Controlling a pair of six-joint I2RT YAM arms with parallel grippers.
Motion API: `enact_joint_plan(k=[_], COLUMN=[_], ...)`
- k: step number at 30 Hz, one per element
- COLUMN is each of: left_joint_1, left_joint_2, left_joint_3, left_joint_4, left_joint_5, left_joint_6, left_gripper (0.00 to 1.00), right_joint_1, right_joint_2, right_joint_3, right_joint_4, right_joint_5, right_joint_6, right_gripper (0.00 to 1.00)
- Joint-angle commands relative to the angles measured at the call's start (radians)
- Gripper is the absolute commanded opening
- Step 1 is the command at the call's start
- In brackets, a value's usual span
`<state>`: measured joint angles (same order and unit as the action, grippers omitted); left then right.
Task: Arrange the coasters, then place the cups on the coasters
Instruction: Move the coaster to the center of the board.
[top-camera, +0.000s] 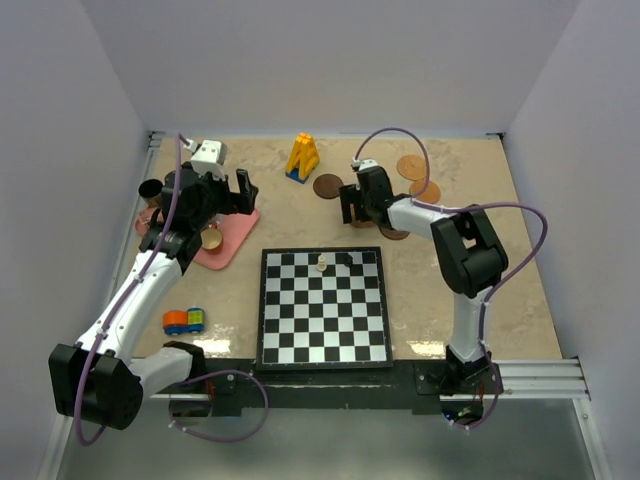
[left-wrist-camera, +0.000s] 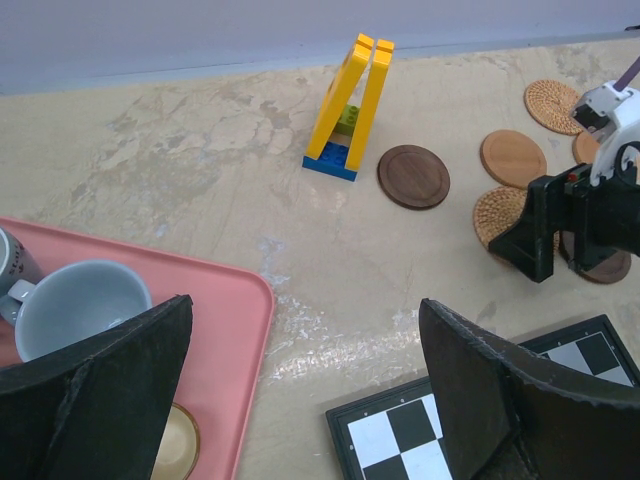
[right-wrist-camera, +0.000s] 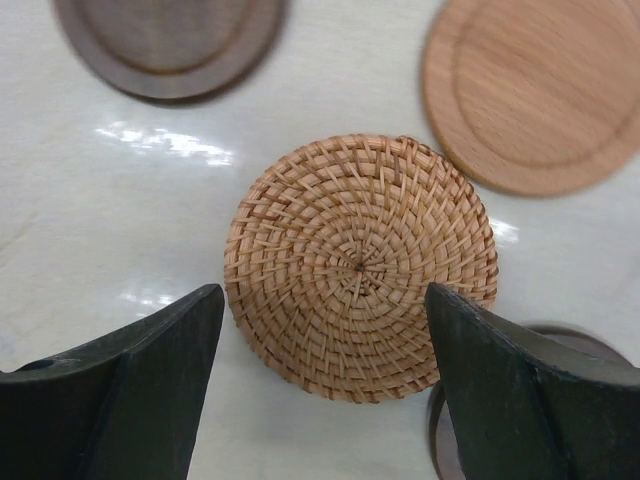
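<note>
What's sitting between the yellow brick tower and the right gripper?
A dark brown coaster lies flat there, touching neither; the left wrist view shows it plainly.

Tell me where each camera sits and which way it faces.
Top external: above and behind the robot, looking down on the table; left arm and right arm show.
Left wrist: over the pink tray, facing across toward the right gripper; the left gripper frames the bottom.
Right wrist: looking straight down on a woven coaster, jaws either side.
Shared: both wrist views show that woven coaster.
</note>
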<state>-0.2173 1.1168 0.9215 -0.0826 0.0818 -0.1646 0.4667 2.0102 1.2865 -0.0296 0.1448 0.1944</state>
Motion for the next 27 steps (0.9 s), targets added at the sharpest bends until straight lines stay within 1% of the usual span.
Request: enact_joint_plan(k=[1,8,16,27], left_joint_1=[-0.005,-0.007,-0.007,-0.01], left_joint_2=[-0.021,-0.026,-0.032,-0.031], left_joint_3=[-0.001,-0.004,-0.006,-0.007], left_joint_4=[0.047,0.05,0.052,0.05], left_joint_5=[0.012,0.012,0.009,-0.005], left_joint_6=[-0.016,-0.019,-0.019,-0.013], left_gripper=[1.0,1.0,1.0,1.0], right_joint_1=[-0.059,-0.086,-0.155,-0.18], right_joint_2=[-0.057,-0.088,-0.107,0.021], right_joint_3=[-0.079,-0.093,-0.095,0.051], right_joint_4=[-0.079,-0.098,-0.086,-0.081], right_joint_5=[0.055,0.093,0.078,0.056], right_joint_6=[0.037,0.039,0.011,-0.024], right_gripper=[0.86,0.87,0.88,0.88])
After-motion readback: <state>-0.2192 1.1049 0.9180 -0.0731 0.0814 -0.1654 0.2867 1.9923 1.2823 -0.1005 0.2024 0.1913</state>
